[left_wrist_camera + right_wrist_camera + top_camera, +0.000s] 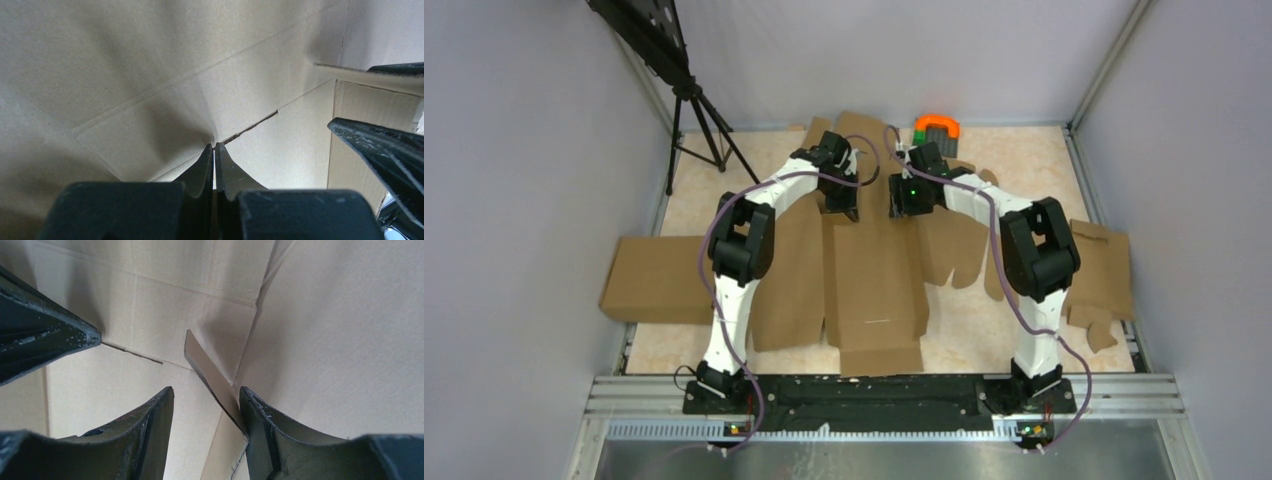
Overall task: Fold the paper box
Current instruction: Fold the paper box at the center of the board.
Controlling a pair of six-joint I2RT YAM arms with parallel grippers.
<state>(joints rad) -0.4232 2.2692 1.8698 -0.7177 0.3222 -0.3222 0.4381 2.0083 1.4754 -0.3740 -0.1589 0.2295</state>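
Box: the paper box [874, 290] lay mostly flat in the middle of the tabletop [1024, 160], its far end under both arms.
Left end effector [214, 148]: fingers pressed together, tips down at a slit [250, 127] in the box's far panel. I could not tell whether card sat between them.
Right end effector [206, 390]: fingers spread astride a raised flap [207, 367] of the box, which leaned on one finger and was not yet pinched.
Risk 1: an off-centre squeeze could bend the flap away from its crease or tear the card at the slit.
Risk 2: the two end effectors worked just beside each other, so an inward swing could knock them together.
Risk 3: nothing pinned the box's near end, so a pull could drag the whole sheet.
Edges: a cardboard slab [656, 280] lay left of the box and scraps [1104, 270] right of it.
Room: an orange-and-green object [936, 127] sat just right of the box's far end.
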